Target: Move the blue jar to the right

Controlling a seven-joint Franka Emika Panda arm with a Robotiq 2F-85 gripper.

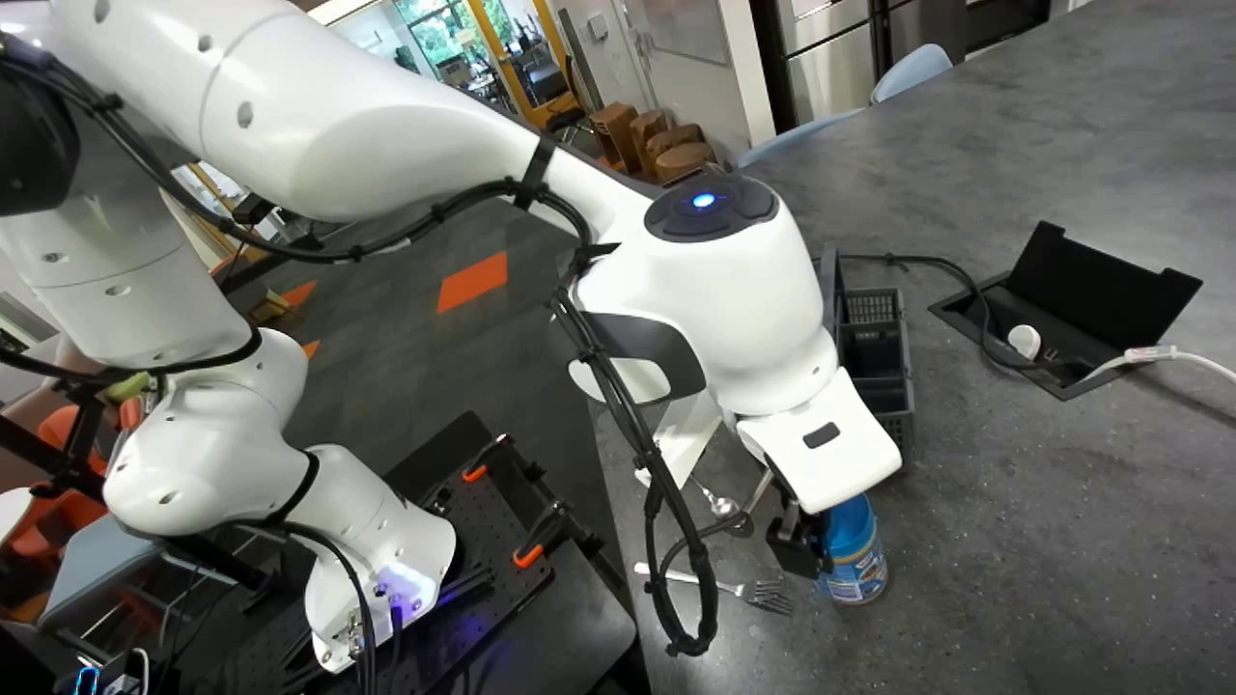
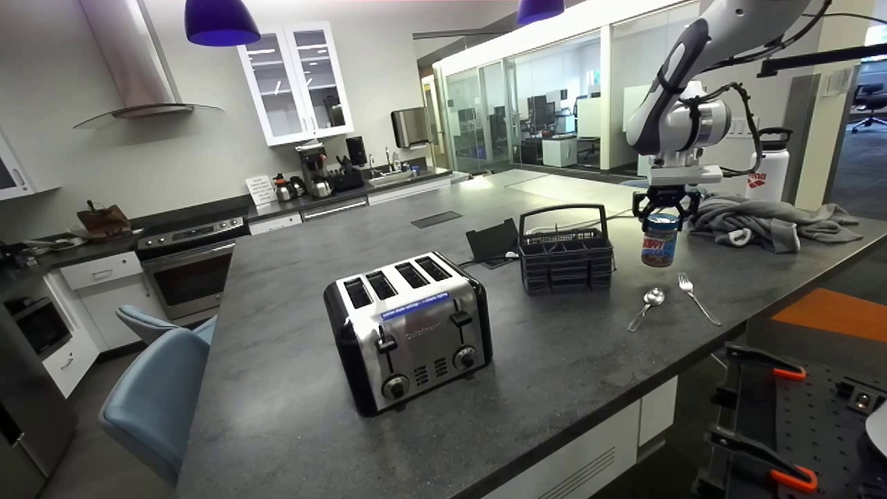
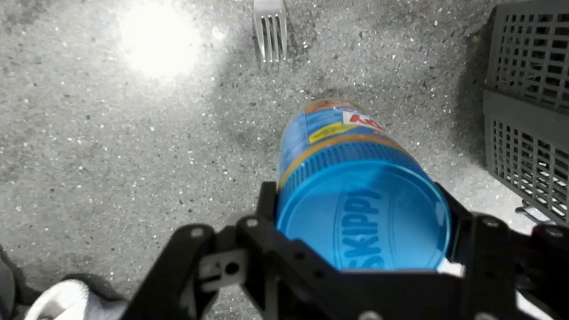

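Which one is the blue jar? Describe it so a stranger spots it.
On the gray counter, go from the four-slot toaster past the dark basket to the robot's gripper. It clasps the blue jar. Unlike the silver fork and spoon nearby, the jar has a round blue lid marked SKIPPY.

Two purple lamps [image 2: 221, 24] hang high. Behind the grey bench [image 2: 270, 312] there are glass walls [image 2: 463, 132]. The dark floor [image 1: 415, 357] has orange patches [image 1: 473, 282].
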